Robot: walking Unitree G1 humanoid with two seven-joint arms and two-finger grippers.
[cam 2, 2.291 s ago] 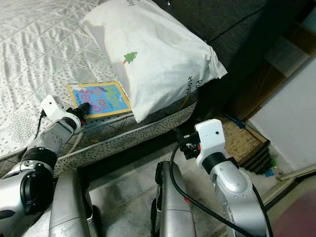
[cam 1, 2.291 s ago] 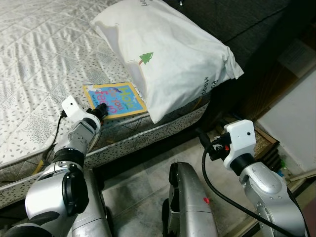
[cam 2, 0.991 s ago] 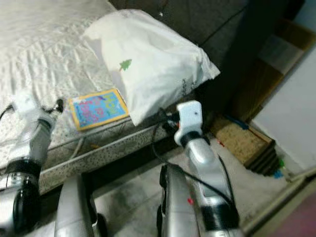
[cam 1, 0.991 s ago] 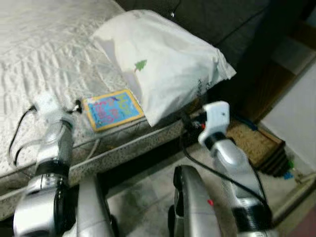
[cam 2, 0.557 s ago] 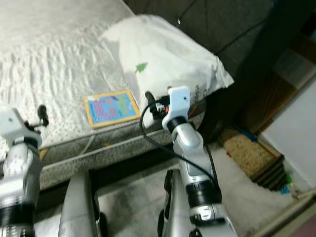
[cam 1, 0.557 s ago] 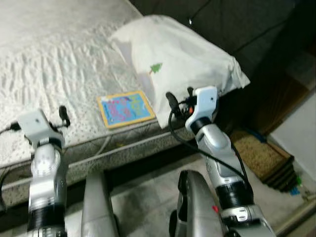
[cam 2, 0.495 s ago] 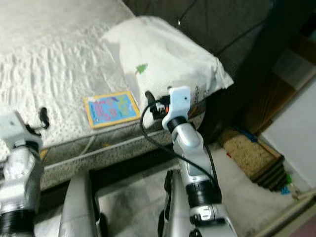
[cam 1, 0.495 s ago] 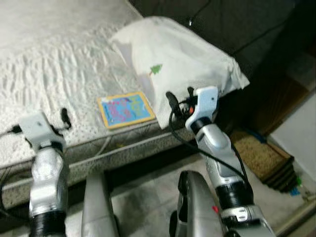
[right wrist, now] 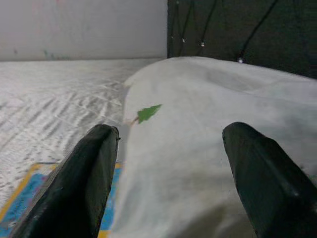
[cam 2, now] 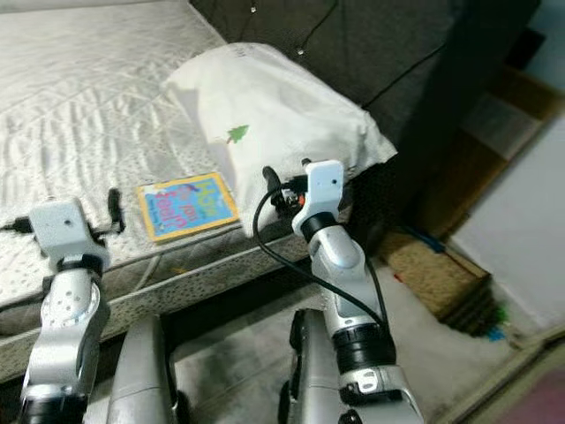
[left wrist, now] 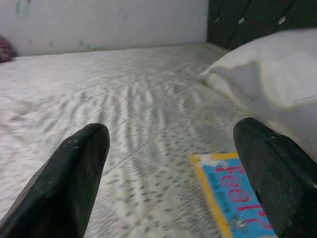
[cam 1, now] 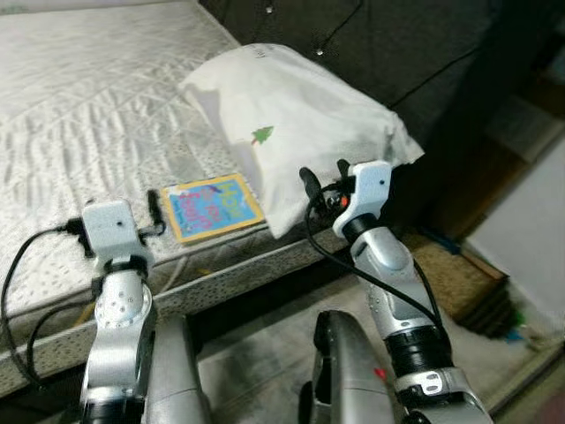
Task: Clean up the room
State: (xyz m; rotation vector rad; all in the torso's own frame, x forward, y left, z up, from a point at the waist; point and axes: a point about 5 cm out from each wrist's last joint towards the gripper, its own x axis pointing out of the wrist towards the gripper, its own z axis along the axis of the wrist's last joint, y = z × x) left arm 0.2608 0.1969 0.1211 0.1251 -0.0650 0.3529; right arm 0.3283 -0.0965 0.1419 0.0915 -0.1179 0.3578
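Hardly started. Thin yellow-edged blue picture book (cam 1: 212, 206) lying on quilted white bed (cam 1: 79, 115) beside big white pillow (cam 1: 296, 132). Left tool (left wrist: 173, 183) and right tool (right wrist: 168, 181) both wide, holding nothing.

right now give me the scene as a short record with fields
place: bed, dark headboard behind
pillow: white with a green tree print, lying at the bed's corner
book: flat on the bed, one edge beside the pillow
left gripper: open, raised beside the book
right gripper: open, at the pillow's near side
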